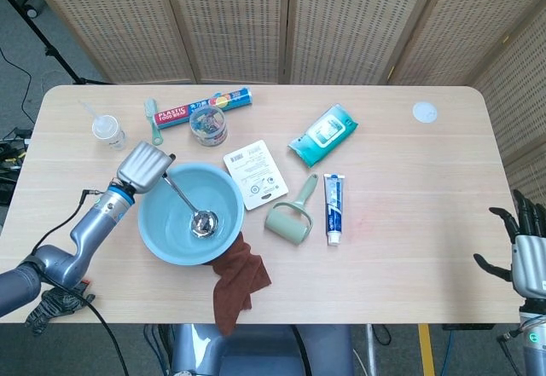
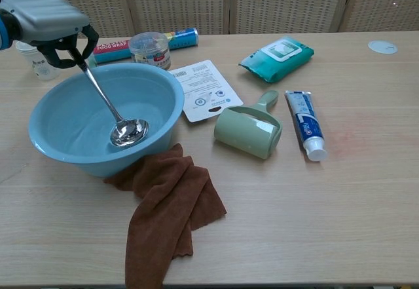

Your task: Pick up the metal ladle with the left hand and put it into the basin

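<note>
Left hand (image 2: 49, 23) grips the metal ladle (image 2: 111, 114) by its handle – bowl low inside the basin (image 2: 167, 115), near the desk's left edge. Best lower gently, then release. Right hand (image 1: 529, 248) idle – fingers spread.

Head view: looking almost straight down from high above, taking in the whole table (image 1: 409, 257) edge to edge, with the folding screen (image 1: 281, 18) at the top and bits of floor at both sides. Far enough back to catch both arms at the left and right margins.

Chest view: set low at the near edge of the table (image 2: 340, 223), facing forward at a shallow slant toward the screen (image 2: 288, 0). Much closer in; most of the tabletop's width in frame.

Shared by both: blue basin (image 1: 153, 231) (image 2: 46, 138), brown cloth (image 1: 235, 286) (image 2: 170, 217), lint roller (image 1: 290, 218) (image 2: 252, 132), toothpaste tube (image 1: 333, 208) (image 2: 304, 128), wipes pack (image 1: 322, 135) (image 2: 276, 56).
</note>
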Available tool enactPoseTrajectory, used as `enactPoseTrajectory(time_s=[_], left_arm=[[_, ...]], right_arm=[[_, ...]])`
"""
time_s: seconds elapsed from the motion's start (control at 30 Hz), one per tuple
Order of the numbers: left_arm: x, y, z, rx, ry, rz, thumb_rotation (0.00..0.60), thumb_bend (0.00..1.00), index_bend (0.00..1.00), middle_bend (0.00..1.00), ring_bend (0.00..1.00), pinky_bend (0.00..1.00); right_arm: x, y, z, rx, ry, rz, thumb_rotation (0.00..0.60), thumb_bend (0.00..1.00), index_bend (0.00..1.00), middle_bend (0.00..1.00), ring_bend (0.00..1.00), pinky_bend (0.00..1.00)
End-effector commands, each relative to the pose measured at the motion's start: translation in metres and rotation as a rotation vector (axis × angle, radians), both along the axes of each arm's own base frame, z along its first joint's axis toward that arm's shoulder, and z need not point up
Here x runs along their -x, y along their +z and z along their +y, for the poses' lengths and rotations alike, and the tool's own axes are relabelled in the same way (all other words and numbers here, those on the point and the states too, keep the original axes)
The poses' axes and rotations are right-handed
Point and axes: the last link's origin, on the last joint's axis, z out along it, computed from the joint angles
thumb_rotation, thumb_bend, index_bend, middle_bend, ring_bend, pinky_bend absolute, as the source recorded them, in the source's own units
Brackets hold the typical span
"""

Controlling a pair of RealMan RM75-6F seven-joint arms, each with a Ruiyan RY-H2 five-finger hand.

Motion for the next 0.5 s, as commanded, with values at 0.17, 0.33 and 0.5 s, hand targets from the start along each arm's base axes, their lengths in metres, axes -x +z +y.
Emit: enactPoseTrajectory(time_s=[0.17, 0.33, 0.5], left_arm=[[-0.011, -0.019, 0.001, 0.002, 0.003, 0.045, 0.600, 0.56, 0.84, 1.00, 0.93, 0.92], [-0.017, -0.024, 0.002, -0.003, -0.008, 0.064, 0.600, 0.56, 0.84, 1.00, 0.93, 0.92], [-0.022, -0.026, 0.002, -0.009, -0.017, 0.073, 0.600, 0.56, 0.84, 1.00, 0.93, 0.92]], right_arm=[[0.002, 0.004, -0.001, 0.010, -0.006, -0.008, 0.600, 0.00, 0.22, 0.00, 0.00, 0.00], [0.003, 0.006, -0.001, 0.014, -0.010, -0.012, 0.600, 0.00, 0.22, 0.00, 0.00, 0.00], [0.003, 0.008, -0.001, 0.021, -0.011, -0.017, 0.600, 0.00, 0.22, 0.00, 0.00, 0.00]])
